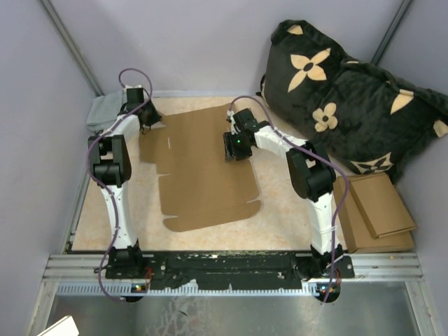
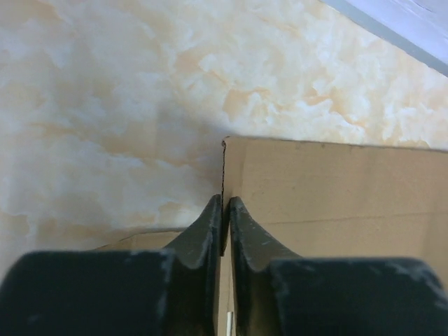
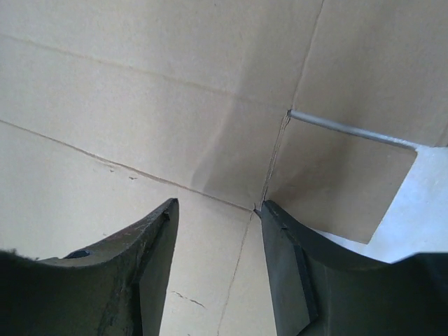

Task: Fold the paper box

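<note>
Robot test booth in a lab, seen from my remote console.
I run a left arm (image 1: 112, 164) and a right arm (image 1: 308, 175) bolted to a metal rail (image 1: 231, 267) at the edge of a marbled table (image 1: 280, 217). Plain grey walls (image 1: 210, 42) box it in, and the props are a flat paper box (image 1: 203, 175), a cardboard stack (image 1: 378, 210) and a flowered cushion (image 1: 350, 105).

The right arm (image 1: 308, 175) hides part of the paper box (image 1: 203, 168); the cushion (image 1: 350, 105) runs off the right edge.
</note>
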Motion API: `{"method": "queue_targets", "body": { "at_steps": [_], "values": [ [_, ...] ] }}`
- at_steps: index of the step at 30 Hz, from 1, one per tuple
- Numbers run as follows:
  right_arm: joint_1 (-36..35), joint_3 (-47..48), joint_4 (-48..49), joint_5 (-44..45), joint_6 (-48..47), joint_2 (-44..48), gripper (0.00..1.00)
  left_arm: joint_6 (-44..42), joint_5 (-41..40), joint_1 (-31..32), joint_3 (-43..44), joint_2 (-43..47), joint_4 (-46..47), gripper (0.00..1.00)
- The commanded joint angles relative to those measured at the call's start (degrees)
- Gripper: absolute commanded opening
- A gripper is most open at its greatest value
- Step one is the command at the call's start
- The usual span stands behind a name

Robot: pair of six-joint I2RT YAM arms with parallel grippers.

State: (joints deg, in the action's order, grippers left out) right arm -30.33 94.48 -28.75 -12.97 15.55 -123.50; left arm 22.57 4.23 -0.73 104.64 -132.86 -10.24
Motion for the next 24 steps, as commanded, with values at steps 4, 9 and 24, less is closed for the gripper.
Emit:
{"method": "queue_targets", "body": {
  "at_steps": [4,9,24],
  "values": [
    [-1.81,-3.08,-1.55,0.92,-0.52,5.46,0.51,-0.48,3.54,0.18,-3.25,1.89,0.66,0.0],
    [-2.95,-7.01,-1.9,2.21,0.18,10.12,0.5,-3.37,5.06,0.43,-9.65,6.61,-0.52,0.0],
    [1.62,21.15,-14.03,12.34,3.88,5.47,0.81,-9.56,8.02,4.29,-22.0,20.43,-5.91,0.0]
  ]
}}
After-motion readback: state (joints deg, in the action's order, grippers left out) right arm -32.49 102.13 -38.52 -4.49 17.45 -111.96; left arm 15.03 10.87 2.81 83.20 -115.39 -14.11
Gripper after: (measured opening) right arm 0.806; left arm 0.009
